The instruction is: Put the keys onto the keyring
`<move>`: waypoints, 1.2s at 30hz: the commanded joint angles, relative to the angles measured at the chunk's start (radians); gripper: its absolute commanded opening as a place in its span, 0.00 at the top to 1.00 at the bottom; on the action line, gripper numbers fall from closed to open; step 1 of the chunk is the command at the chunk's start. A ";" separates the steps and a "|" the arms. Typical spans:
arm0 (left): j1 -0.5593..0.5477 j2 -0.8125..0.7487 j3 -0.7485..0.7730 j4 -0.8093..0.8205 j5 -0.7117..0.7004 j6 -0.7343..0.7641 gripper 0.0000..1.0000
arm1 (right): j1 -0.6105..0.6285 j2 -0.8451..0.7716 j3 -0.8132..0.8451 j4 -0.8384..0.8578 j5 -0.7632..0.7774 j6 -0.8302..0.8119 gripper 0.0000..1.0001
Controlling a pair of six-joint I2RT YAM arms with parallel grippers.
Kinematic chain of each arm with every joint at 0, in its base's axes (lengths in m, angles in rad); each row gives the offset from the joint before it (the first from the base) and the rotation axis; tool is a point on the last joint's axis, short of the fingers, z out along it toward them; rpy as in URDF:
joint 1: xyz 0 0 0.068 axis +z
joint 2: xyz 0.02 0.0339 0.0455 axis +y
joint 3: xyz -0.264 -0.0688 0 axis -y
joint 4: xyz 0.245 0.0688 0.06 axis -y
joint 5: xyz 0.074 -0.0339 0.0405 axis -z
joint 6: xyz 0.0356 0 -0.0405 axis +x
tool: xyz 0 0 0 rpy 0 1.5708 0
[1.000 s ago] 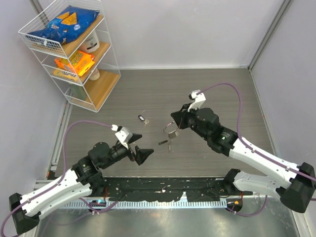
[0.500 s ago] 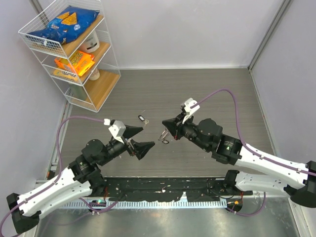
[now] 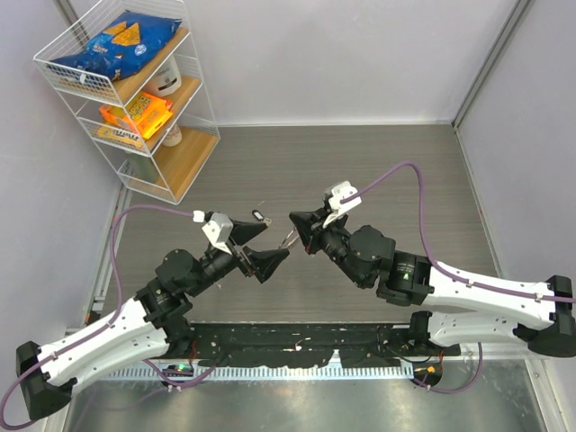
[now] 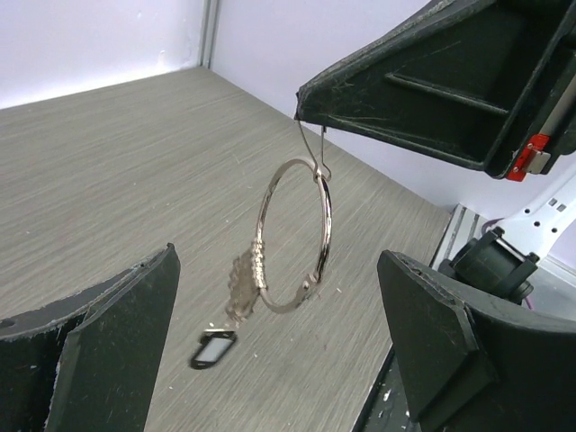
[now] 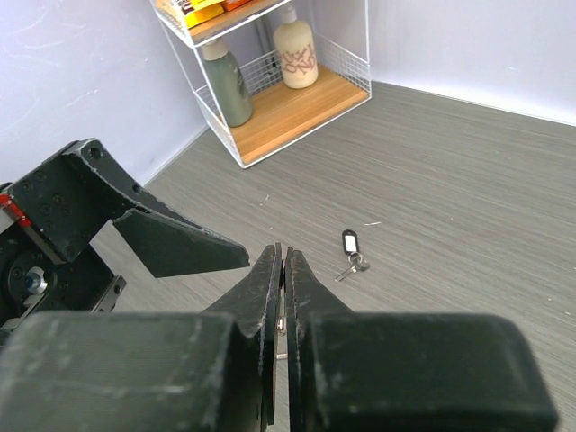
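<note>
Over the last second the right hand (image 3: 295, 220), clamped on the keyring (image 4: 325, 216), carried it up to the left hand (image 3: 274, 241), which was wide open and empty. The tagged key (image 3: 260, 216) lay unthreaded on the desk (image 3: 360, 162); a two-handed hold appeared imminent.

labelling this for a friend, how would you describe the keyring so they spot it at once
Start at the grey wood-grain table and find the right arm's black tool above its middle. Dangling from its shut tip is the thin silver wire ring; unlike the small dark-tagged key lying on the table, it hangs in mid-air.
</note>
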 commanded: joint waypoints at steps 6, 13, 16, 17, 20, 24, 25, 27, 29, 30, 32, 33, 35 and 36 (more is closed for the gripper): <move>-0.005 0.029 0.037 0.179 -0.045 0.005 0.01 | 0.018 0.010 0.062 0.063 0.098 0.047 0.94; -0.013 0.081 0.046 0.235 -0.051 0.014 0.01 | 0.027 0.032 0.087 0.054 0.090 0.072 0.94; -0.014 0.098 0.044 0.258 -0.058 0.023 0.01 | 0.031 0.033 0.094 0.041 0.084 0.084 0.94; -0.016 0.101 0.041 0.267 -0.061 0.026 0.01 | 0.031 0.035 0.101 0.040 0.081 0.086 0.94; -0.017 0.112 0.040 0.296 -0.065 0.038 0.01 | 0.035 0.035 0.101 0.037 0.075 0.090 0.94; -0.021 0.118 0.035 0.328 -0.068 0.048 0.01 | 0.038 0.036 0.099 0.035 0.052 0.096 0.94; -0.022 0.116 0.034 0.339 -0.066 0.051 0.01 | 0.036 0.036 0.101 0.034 0.050 0.098 0.94; -0.022 0.118 0.035 0.348 -0.065 0.052 0.01 | 0.036 0.038 0.101 0.034 0.047 0.098 0.94; -0.022 0.121 0.041 0.350 -0.063 0.057 0.01 | 0.038 0.039 0.101 0.034 0.036 0.099 0.94; -0.024 0.123 0.043 0.350 -0.062 0.058 0.01 | 0.039 0.039 0.102 0.034 0.032 0.101 0.94; -0.022 0.126 0.041 0.356 -0.060 0.058 0.01 | 0.039 0.039 0.105 0.034 0.029 0.106 0.94; -0.022 0.126 0.043 0.359 -0.062 0.058 0.01 | 0.041 0.038 0.107 0.034 0.026 0.106 0.94; -0.024 0.133 0.046 0.359 -0.058 0.060 0.01 | 0.044 0.036 0.108 0.037 0.023 0.106 0.94; -0.024 0.133 0.047 0.358 -0.057 0.061 0.03 | 0.047 0.036 0.108 0.037 0.026 0.106 0.94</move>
